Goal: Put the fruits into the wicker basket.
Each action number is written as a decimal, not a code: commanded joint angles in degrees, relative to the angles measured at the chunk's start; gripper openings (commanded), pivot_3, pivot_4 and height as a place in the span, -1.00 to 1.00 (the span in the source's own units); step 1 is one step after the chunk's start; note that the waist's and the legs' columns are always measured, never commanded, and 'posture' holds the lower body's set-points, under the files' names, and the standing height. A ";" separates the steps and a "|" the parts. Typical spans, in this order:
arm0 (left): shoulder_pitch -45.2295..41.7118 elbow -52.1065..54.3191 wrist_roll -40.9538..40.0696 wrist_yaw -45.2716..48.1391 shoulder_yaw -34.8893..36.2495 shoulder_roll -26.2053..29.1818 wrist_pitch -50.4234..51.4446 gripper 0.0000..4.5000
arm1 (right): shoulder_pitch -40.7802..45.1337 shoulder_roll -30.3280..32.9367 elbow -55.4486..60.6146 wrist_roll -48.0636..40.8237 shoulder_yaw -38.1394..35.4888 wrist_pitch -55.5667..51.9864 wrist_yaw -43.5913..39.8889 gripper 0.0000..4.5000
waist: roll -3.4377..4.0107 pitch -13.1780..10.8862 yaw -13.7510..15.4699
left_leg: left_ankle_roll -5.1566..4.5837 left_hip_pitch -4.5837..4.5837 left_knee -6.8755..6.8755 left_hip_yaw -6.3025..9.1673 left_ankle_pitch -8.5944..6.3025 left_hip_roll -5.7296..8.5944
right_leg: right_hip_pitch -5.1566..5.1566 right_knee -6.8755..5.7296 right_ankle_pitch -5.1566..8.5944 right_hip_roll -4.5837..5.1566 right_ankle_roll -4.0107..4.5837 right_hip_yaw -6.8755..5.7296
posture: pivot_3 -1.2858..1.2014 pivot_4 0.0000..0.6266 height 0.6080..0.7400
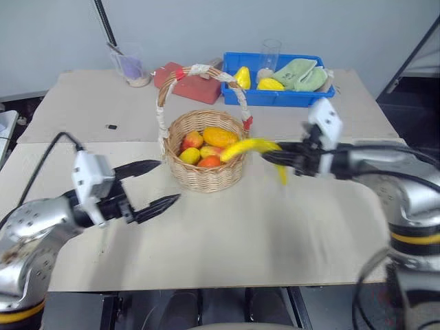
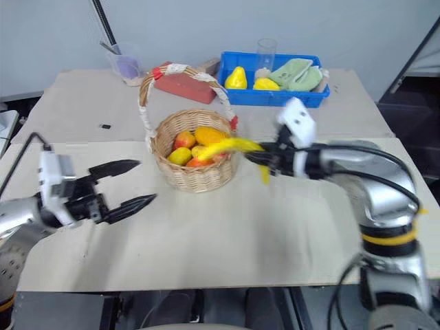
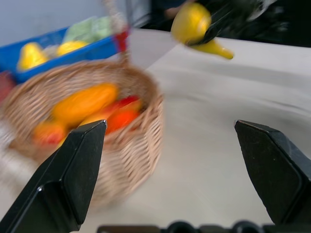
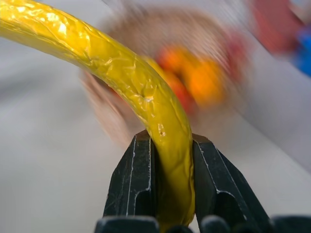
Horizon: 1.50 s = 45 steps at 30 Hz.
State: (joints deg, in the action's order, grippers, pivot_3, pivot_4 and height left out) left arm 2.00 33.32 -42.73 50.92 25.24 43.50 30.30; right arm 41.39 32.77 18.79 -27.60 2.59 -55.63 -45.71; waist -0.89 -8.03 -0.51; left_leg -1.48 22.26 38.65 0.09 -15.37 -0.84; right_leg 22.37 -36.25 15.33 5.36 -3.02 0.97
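Just beside the wicker basket [image 1: 206,155], over its rim, my right end effector [image 1: 275,157] pinches the banana [image 1: 249,147] near one end; my left end effector [image 1: 157,184] hangs open. Released now, the banana's long free end might, I think, catch the rim or handle and tip onto the bench [image 1: 275,227].

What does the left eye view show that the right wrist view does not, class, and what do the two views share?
Left eye view alone: the left gripper, open over the table beside the wicker basket, the basket's arched handle, and at the back a blue bin, a red block and a clear cup.

Right wrist view alone: the close grip, with two black fingers pressed on either side of the banana near one end.

Both: the right gripper shut on the banana, with the basket of fruit beyond it.
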 commanded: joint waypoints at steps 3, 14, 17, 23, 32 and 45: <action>0.81 5.03 -7.08 -3.93 6.89 0.44 1.44 1.00 | 6.75 -8.12 -4.32 1.11 4.42 1.58 4.76 -0.75 | 0.00 0.00 0.84 | 0.12 0.00 0.00 0.07 -0.06 0.04 | -0.03 0.00 -0.01 0.10 0.00 -0.09 | 0.03 -0.52 1.00; 1.40 6.35 -11.20 -8.21 9.08 2.00 2.33 1.00 | 14.58 -16.76 -22.63 9.72 7.54 12.70 9.76 -0.53 | 0.01 0.00 0.07 | 0.31 -0.02 -0.04 0.00 -0.04 0.14 | 0.22 -0.56 -0.03 0.01 0.06 -0.06 | 0.03 -0.52 1.00; 0.72 6.03 -12.32 -8.99 9.14 2.61 2.62 1.00 | 14.63 -17.24 -23.52 10.88 7.52 13.93 10.19 0.03 | 0.01 0.00 -0.29 | 0.31 -0.01 -0.06 0.00 -0.04 0.14 | 0.24 -0.69 -0.04 -0.05 0.08 -0.06 | 0.03 -0.52 1.00; -1.38 4.81 -12.53 -10.10 7.61 3.39 2.43 1.00 | 12.07 -16.76 -16.94 9.59 6.85 13.34 8.30 0.93 | 0.02 -0.01 -0.54 | 0.32 0.00 -0.15 -0.03 -0.03 0.12 | 0.38 -0.79 -0.03 -0.10 0.12 -0.04 | 0.03 -0.52 1.00; -2.94 3.37 -9.55 -8.55 3.76 4.72 1.94 1.00 | 0.70 -3.26 1.50 1.52 3.41 8.66 -1.18 0.93 | 0.01 -0.01 -0.16 | 0.32 -0.04 -0.30 -0.04 -0.02 0.13 | 0.24 -0.52 -0.03 -0.07 0.12 -0.06 | 0.03 -0.52 1.00; -6.68 1.33 -8.28 -6.11 -0.73 5.16 1.82 1.00 | 3.62 -9.54 -18.25 10.66 0.21 21.69 11.21 0.93 | 0.00 -0.01 -0.45 | 0.35 -0.21 -0.42 -0.12 0.00 0.07 | 0.31 -0.51 0.10 -0.17 0.34 0.02 | 0.03 -0.52 1.00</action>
State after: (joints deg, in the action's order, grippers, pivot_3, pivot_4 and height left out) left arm -3.80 34.55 -51.55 44.48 24.30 47.86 32.84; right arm 42.03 24.35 3.69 -18.74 2.60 -38.24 -35.65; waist -0.90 -8.04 -0.96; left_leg -1.13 22.06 38.23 -0.04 -15.37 -0.77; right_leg 22.70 -36.76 15.43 5.19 -2.68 1.01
